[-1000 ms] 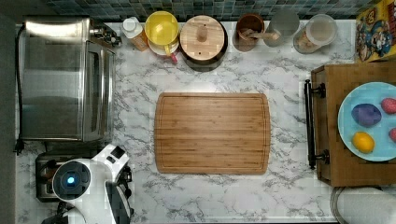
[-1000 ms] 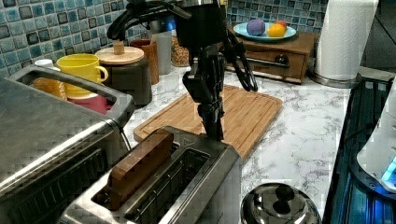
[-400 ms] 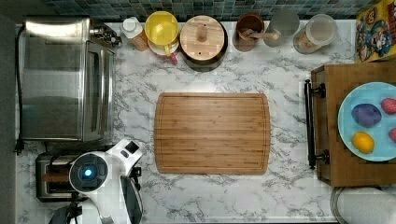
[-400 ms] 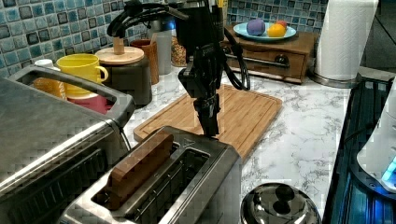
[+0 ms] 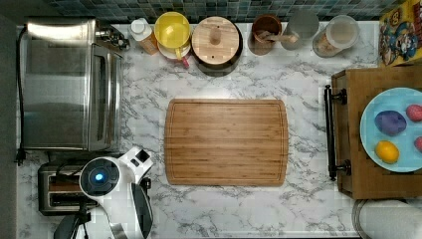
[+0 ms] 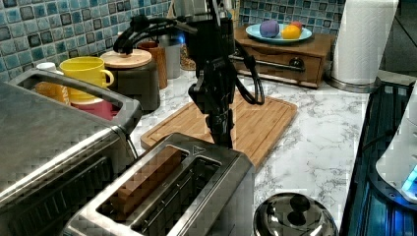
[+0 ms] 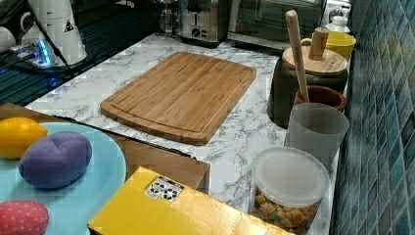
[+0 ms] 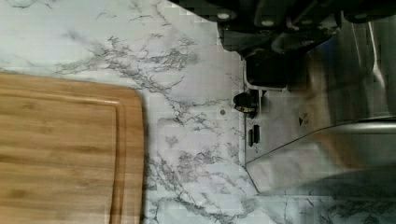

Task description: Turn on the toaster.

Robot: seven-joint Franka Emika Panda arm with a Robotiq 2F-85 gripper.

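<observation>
Gripper (image 6: pixel 220 129) hanging at the far end of the toaster (image 6: pixel 167 191), beside the bamboo cutting board (image 6: pixel 255 118)

Toaster stands just in front of the toaster oven (image 5: pixel 69 84) in the top view, off the cutting board's lower left corner, with a brown slice (image 6: pixel 145 179) in the slot nearer the oven. Arm's white wrist (image 5: pixel 107 177) covers the toaster's board-side end from above. Black fingers point down close against that end, and I cannot tell how far apart they are or whether they grip anything
</observation>
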